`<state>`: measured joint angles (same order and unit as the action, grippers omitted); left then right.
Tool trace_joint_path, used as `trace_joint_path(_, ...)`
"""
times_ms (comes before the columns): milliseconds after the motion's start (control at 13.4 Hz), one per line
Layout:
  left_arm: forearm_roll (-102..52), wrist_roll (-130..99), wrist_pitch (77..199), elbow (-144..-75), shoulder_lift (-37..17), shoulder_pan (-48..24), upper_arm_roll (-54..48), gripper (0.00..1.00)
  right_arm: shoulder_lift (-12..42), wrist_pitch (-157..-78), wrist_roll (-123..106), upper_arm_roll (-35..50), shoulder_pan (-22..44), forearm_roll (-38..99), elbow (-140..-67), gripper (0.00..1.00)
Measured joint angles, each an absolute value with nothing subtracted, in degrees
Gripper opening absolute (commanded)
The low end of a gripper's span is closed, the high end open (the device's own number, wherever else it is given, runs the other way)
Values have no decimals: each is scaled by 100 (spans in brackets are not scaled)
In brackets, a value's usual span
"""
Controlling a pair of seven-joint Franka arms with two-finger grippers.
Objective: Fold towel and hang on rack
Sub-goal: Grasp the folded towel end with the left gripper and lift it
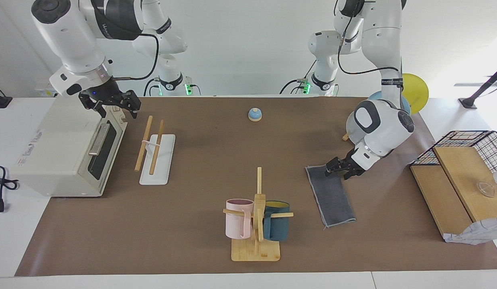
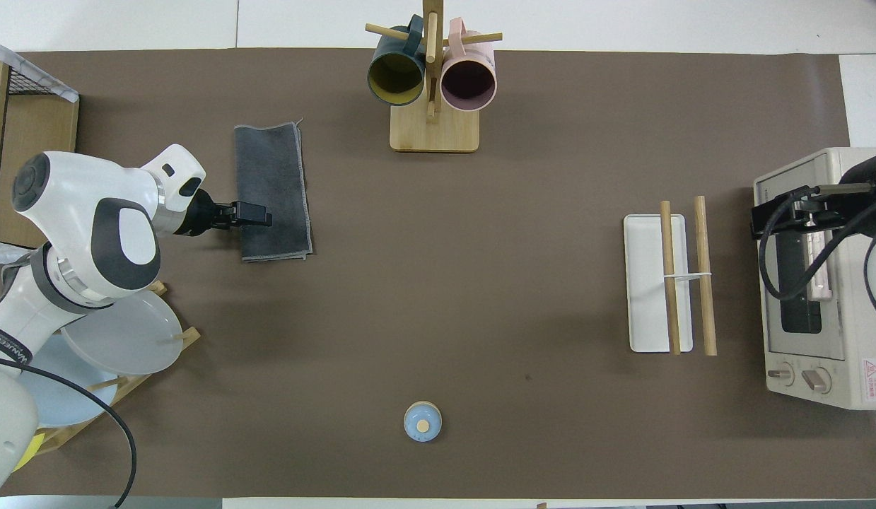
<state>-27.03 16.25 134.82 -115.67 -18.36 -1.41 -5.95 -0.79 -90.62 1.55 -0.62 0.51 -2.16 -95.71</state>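
Item: the towel, a soft dark grey cloth with a pale stitched hem, lying flat as a long narrow strip, which we judge to be already folded in half. It sits on the brown table mat toward the left arm's end, beside the mug stand and well apart from the rack. In the overhead view it lies at about ten o'clock from the mat's centre.

Step in hand, as we judge it: gripping the towel's end nearer the robots. The left gripper is low over that end, at about twelve o'clock on the strip in the facing view, its fingers spread wide with nothing between them. We would pinch both layers together near the hem, lift straight so the fold holds, and keep the limp cloth from dragging past the mugs.

Rack: two parallel light wooden rods, smooth and round, over a flat white rectangular base, toward the right arm's end, at about three o'clock in the overhead view.

Right gripper: waiting over the toaster oven, a cream metal box with a dark glass door; its fingers also stand apart and empty.

Also listed: bamboo mug stand with one pink and one teal mug; a small blue bell; round plates on a wooden stand.
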Motion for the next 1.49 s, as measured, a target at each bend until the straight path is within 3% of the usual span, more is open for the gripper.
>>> trace_joint_path(298, -2702, 1626, 13528, -11540, -1882, -169, -609, 55, -79, -9062, 155, -62, 50, -216, -9571, 100)
trace_joint_path(446, -2702, 1626, 13536, -11538, -1888, -196, -609, 45, -79, -9062, 155, -61, 51, -216, -9570, 100)
trace_joint_path(595, -2702, 1627, 13539, -11537, -1893, -196, -609, 27, -79, -9062, 155, -61, 51, -216, -9570, 100)
trace_joint_path(744, -2702, 1626, 13540, -11536, -1897, -196, -608, 0, -79, -9061, 155, -58, 63, -216, -9571, 100)
trace_joint_path(1264, -2709, 1540, 13517, -11509, -1914, -179, -579, 0, -81, -9145, 221, -26, 209, 562, -9597, 100)
trace_joint_path(1488, -2716, 704, 13002, -11076, -1903, -177, -569, 0, -81, -9257, 885, -19, 442, 906, -9600, 100)
